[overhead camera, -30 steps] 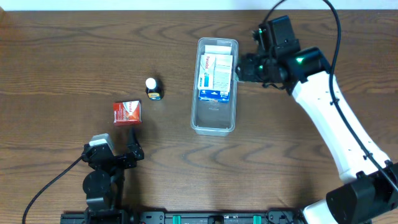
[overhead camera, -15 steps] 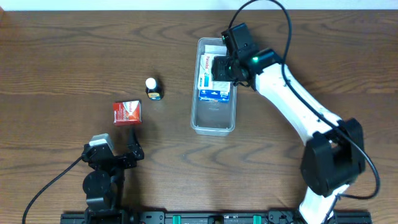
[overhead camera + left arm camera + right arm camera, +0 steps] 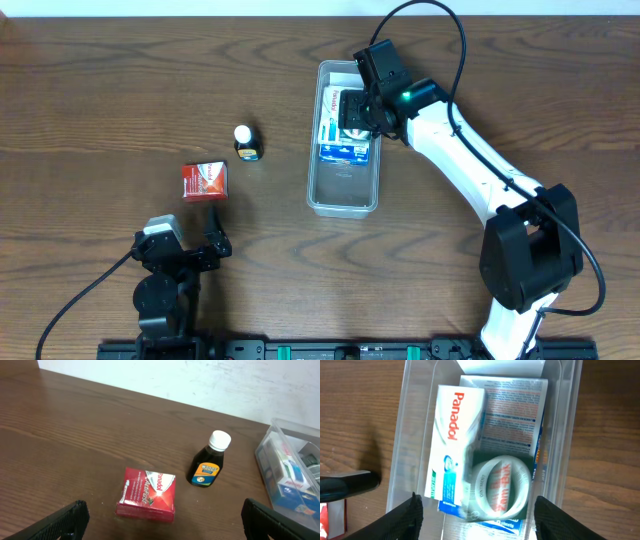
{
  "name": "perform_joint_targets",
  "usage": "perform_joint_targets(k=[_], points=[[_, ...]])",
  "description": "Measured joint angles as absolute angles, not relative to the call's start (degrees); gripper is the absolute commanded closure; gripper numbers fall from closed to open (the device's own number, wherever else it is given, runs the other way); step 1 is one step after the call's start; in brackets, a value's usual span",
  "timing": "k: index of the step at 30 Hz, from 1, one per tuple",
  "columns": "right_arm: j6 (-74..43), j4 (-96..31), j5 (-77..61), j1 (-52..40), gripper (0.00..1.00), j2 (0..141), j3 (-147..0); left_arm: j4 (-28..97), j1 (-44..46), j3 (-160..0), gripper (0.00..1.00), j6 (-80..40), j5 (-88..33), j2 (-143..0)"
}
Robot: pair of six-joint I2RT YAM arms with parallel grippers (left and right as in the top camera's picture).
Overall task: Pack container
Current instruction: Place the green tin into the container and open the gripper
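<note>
The container [image 3: 343, 188] is a long clear tub right of centre on the table. In the right wrist view, the container [image 3: 568, 435] holds a white Panadol box [image 3: 454, 435], a blue-and-white box [image 3: 515, 410] under it, and a green ointment box [image 3: 501, 485], which looks blurred. My right gripper [image 3: 356, 108] hovers over the tub's far half. In the right wrist view it [image 3: 477, 520] is open, with its fingers well clear of the ointment box. My left gripper [image 3: 180, 250] is open and empty near the front edge.
A red Panadol box [image 3: 205, 181] lies left of the container, just ahead of my left gripper [image 3: 162, 520]. A small dark bottle with a white cap [image 3: 246, 142] stands upright beyond it. Both show in the left wrist view, box [image 3: 147, 494] and bottle [image 3: 210, 460].
My right arm swung left from beside the container's right wall to above its far half. The left arm, red box and bottle have not moved.
</note>
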State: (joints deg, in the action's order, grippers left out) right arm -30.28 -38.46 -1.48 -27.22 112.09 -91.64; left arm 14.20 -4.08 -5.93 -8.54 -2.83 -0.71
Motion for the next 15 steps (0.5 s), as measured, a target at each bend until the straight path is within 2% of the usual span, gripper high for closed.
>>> perform_joint_targets(k=[9, 15], points=[[-29.78, -39.72, -1.06, -27.07, 0.32, 112.07, -91.68, 14.20, -4.08, -5.93, 0.02, -8.54, -2.83, -0.71], [-28.40, -43.20, -1.54, -25.56, 0.27, 109.25, -91.68, 14.17, -4.08, -5.93, 0.02, -8.54, -2.83, -0.71]])
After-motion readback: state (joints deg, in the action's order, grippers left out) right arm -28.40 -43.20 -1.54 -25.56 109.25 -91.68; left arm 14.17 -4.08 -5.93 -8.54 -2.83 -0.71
